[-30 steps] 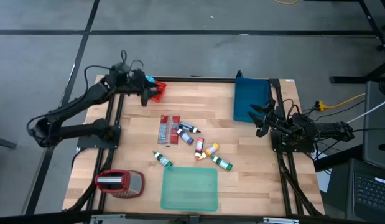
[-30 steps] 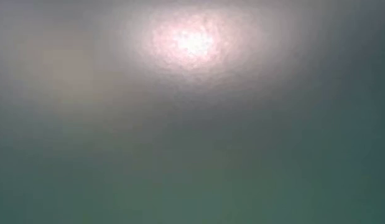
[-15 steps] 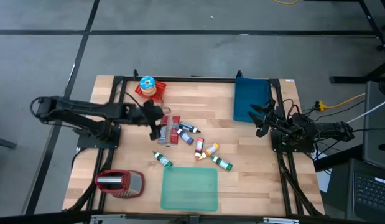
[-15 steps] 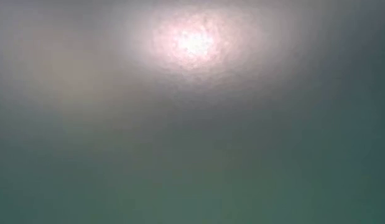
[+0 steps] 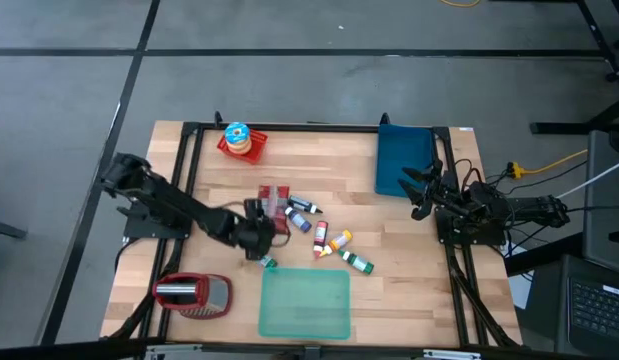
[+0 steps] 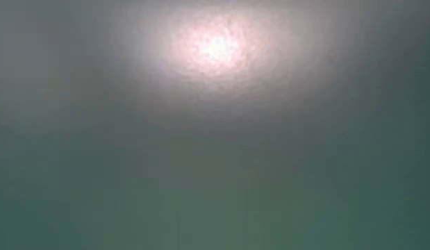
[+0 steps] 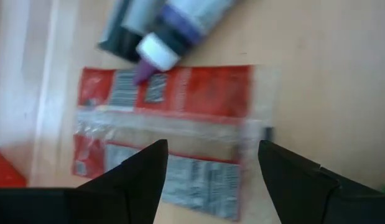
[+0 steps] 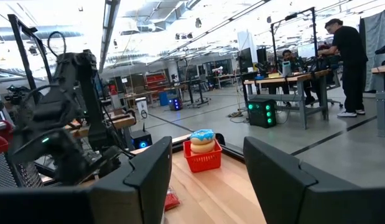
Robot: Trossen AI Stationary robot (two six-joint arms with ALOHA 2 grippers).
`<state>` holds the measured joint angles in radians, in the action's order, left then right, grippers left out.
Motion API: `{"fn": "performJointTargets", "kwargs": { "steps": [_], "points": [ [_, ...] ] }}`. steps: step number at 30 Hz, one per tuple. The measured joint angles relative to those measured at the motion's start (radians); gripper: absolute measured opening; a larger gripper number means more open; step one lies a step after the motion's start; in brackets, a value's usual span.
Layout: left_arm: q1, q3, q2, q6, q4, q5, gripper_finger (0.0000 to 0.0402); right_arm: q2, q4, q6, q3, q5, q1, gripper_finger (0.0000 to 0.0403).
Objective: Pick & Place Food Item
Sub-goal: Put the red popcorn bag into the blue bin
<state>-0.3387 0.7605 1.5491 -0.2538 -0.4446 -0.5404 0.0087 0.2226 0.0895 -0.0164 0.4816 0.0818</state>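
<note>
Over the red packet (image 7: 167, 124) at frame centre, my left claw (image 5: 257, 238) hangs wide open, empty. Reaching step, I judge; next I move on past it toward the green tray.

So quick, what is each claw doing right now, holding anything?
Left gripper: open, empty, over the red packet.
Right gripper: open, empty, waiting at the table's right edge.

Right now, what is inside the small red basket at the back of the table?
The red basket holds a blue-frosted donut on top; a plain tan donut shows beneath it.
</note>
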Motion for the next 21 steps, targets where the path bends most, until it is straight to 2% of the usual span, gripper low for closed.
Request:
{"fn": "performJointTargets", "kwargs": {
  "steps": [4, 7, 12, 21],
  "points": [
    [-0.070, 0.040, 0.077, -0.009, 0.003, -0.084, 0.0247, 0.000, 0.000, 0.000, 0.000, 0.000, 0.000, 0.0203],
    [-0.091, 0.070, 0.127, -0.032, -0.005, -0.080, 0.0247, 0.000, 0.000, 0.006, 0.000, 0.000, 0.000, 0.0203],
    [-0.093, 0.109, 0.205, -0.093, -0.070, -0.056, 0.0247, 0.000, 0.000, 0.008, 0.000, 0.000, 0.000, 0.0203],
    [-0.067, 0.114, 0.241, -0.243, -0.148, -0.114, 0.0247, 0.000, 0.000, 0.008, 0.000, 0.000, 0.000, 0.0203]
  ]
}}
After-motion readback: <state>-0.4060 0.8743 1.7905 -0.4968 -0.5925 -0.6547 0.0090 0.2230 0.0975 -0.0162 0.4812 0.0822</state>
